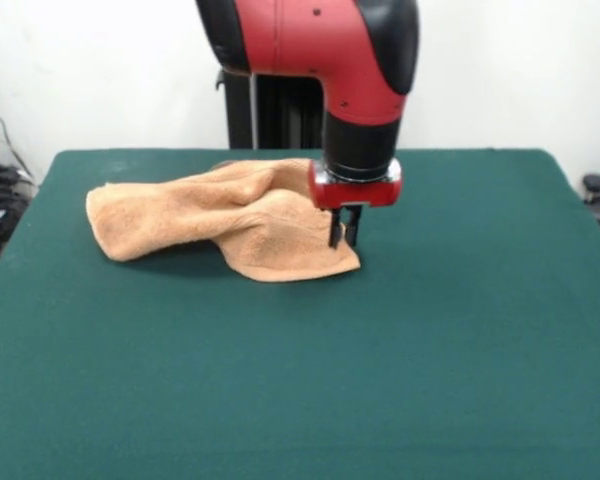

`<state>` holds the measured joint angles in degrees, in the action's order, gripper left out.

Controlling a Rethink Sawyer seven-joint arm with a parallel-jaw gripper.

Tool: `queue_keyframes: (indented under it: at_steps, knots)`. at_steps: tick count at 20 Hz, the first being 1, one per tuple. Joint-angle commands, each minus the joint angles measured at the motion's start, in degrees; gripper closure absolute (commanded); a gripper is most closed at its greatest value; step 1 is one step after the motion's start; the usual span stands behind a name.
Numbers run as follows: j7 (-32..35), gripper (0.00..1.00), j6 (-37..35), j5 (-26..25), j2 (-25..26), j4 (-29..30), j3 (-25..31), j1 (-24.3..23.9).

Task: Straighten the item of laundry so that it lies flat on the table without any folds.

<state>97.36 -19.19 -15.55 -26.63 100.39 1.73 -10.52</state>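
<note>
- The table, covered in dark green cloth, fills most of the front view and is far larger than anything on it.
- The red and black arm comes down from above over the table's far half.
- The towel, orange-tan terry, lies rumpled and folded on the far left-centre part of the table, its near right corner running under the gripper.
- The gripper hangs at that corner; its dark fingers stand close together with only a narrow gap, tips at the cloth's surface. Whether they pinch the cloth cannot be told.
</note>
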Motion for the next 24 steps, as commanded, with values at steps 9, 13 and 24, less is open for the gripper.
queue_keyframes:
  at_steps: [9,13,24]
  knots:
    - [12.2,1.00,1.5,8.4,4.1,-0.1,6.7,4.7]
    - [13.0,1.00,1.8,10.2,3.9,0.2,6.6,5.8]
    - [13.1,1.00,2.5,14.9,4.1,0.4,7.4,7.6]
